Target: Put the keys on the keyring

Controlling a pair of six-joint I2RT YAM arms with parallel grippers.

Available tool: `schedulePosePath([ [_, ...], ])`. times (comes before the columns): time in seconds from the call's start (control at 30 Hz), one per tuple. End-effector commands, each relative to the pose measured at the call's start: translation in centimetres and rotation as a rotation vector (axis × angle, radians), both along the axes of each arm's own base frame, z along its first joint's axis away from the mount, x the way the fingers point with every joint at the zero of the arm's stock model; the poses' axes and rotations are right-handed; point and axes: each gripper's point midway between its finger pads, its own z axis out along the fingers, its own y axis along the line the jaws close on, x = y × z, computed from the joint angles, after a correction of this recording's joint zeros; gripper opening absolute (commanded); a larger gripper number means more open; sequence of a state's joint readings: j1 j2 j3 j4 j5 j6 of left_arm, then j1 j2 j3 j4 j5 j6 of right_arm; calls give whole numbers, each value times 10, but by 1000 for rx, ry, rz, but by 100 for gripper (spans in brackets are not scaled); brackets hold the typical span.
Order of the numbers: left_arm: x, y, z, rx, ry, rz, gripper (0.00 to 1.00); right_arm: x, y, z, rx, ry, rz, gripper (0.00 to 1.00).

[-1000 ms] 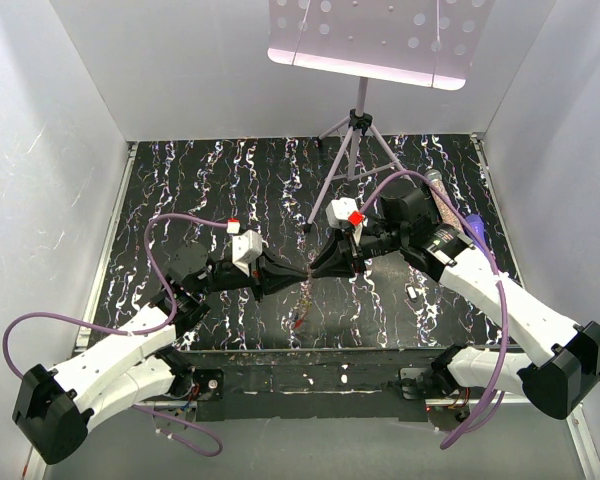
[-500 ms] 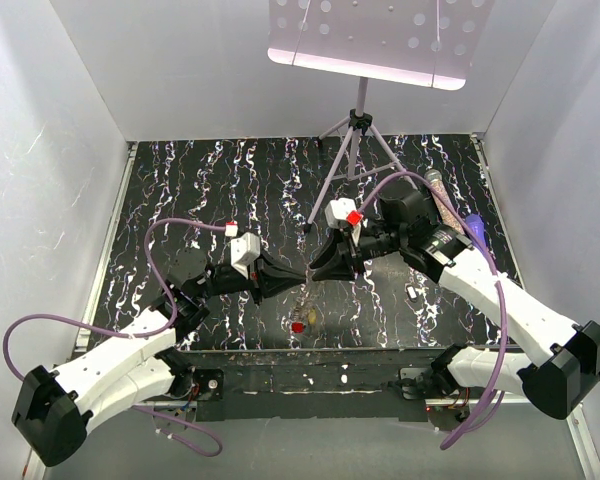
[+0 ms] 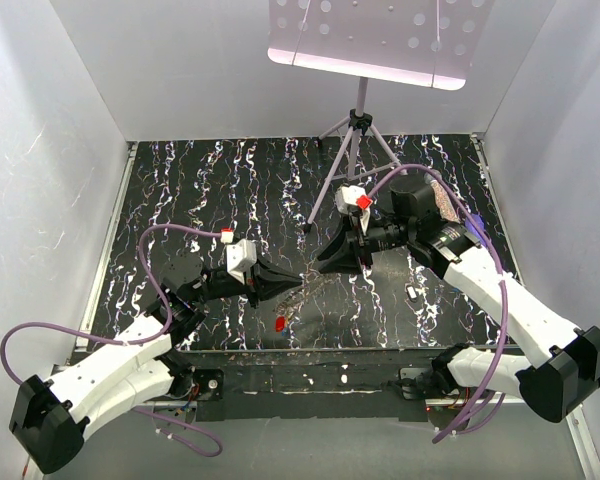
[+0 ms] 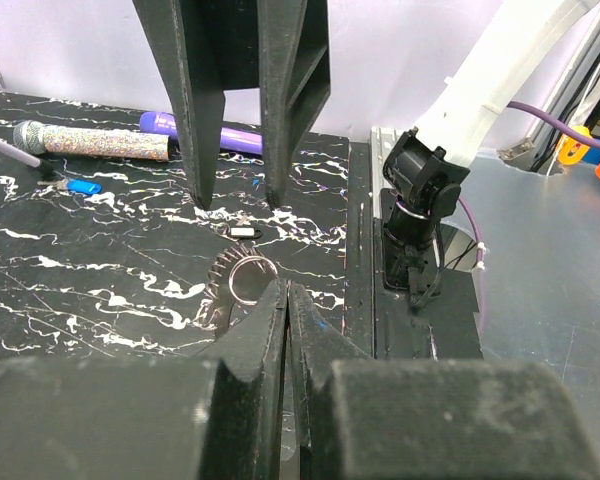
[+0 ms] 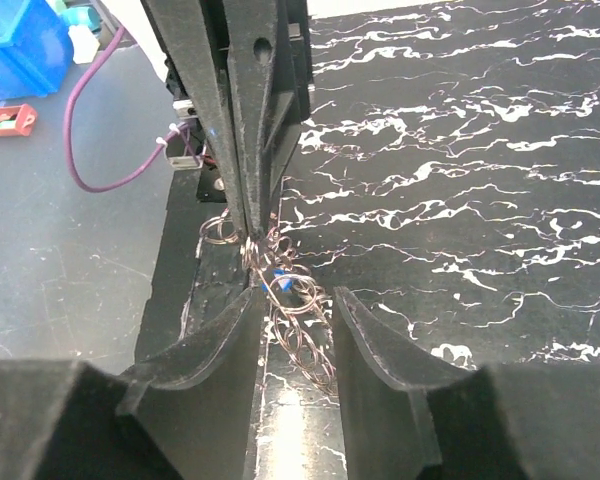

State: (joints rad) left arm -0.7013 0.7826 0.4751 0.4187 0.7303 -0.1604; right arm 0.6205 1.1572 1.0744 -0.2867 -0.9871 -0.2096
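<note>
walls (image 3: 60,150): white and plain, closing the cell at 9, 12 and 3 o'clock.
table (image 3: 210,190): black top with white marbling, with a dark metal strip along its 6 o'clock edge where the arm bases sit.
panel (image 3: 370,35): pale and perforated, on a tripod (image 3: 352,150) at about 1 o'clock on the table.
left gripper (image 3: 296,283): near the table's centre, reaching in from 8 o'clock; jaws pressed together, pinching one end of the keyring.
right gripper (image 5: 292,295): reaching in from 3 o'clock, tip near the left one; jaws partly apart, standing either side of the coil and gripping nothing.
microphone (image 4: 90,140): glittery, lying at the 3 o'clock edge beside a purple tube (image 4: 190,128).
keyring (image 5: 305,345): thin coiled wire hanging from the left fingertips, its loops sagging between the right fingers.
red piece (image 3: 281,323): at 6 o'clock of the left tip.
blue-headed key (image 4: 80,186): flat on the table just beside the microphone.
</note>
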Motion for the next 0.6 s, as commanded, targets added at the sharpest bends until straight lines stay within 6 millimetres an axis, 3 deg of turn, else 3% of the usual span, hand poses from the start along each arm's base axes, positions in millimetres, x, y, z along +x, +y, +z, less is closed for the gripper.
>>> schedulePosePath([
  [0.0, 5, 2, 19, -43, -37, 17, 0, -15, -2, 6, 32, 22, 60, 43],
  [0.2, 5, 2, 22, -63, -19, 7, 0, -17, -1, -1, 20, 76, 51, 49],
  [0.57, 3, 2, 15, 8, -72, -27, 0, 19, 15, 9, -6, 464, -230, 54],
])
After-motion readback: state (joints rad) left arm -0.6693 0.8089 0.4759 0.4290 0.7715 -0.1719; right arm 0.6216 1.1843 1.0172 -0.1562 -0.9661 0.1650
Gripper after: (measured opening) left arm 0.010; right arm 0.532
